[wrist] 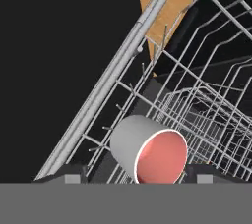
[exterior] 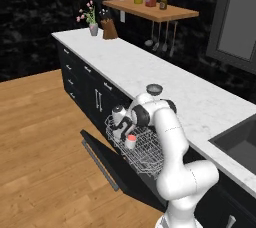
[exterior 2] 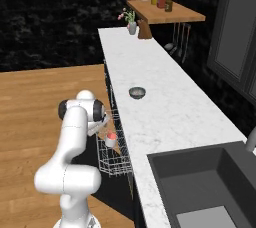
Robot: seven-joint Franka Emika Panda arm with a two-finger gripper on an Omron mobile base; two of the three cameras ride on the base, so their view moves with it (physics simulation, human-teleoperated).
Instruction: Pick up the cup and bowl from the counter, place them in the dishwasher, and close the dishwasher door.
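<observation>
Cup (exterior: 130, 141) first: from the left base view it sits inside the pulled-out silver rack (exterior: 145, 154) of the dishwasher (exterior: 131, 162), red top showing, right under the gripper (exterior: 121, 131). The arm bends down over the rack, and the dishwasher door (exterior: 102, 159) is partly open at a slant, with its long grey handle toward the wood floor (exterior: 40, 147). The bowl (exterior: 154, 89) is up on the counter (exterior: 150, 72) near the front edge, just behind the arm's elbow. Farther back there's a wooden shelf (exterior: 152, 9) with jars, a small flower pot (exterior: 93, 28) and a knife block (exterior: 109, 29).

From the right base view, the cup (exterior 2: 110, 138) is in the rack (exterior 2: 112, 157) just below the counter (exterior 2: 160, 102) edge, with the hand right beside it. The bowl (exterior 2: 137, 92) sits alone mid-counter, well apart from the sink (exterior 2: 210, 187).

Hand view: the cup (wrist: 150, 152) looks tilted toward the camera, red inside facing us, sitting between the two dark fingertips (wrist: 66, 175) with rack wires (wrist: 197, 100) all around. There's a visible gap on each side of the cup, so the fingers look spread and not clamped on it.
</observation>
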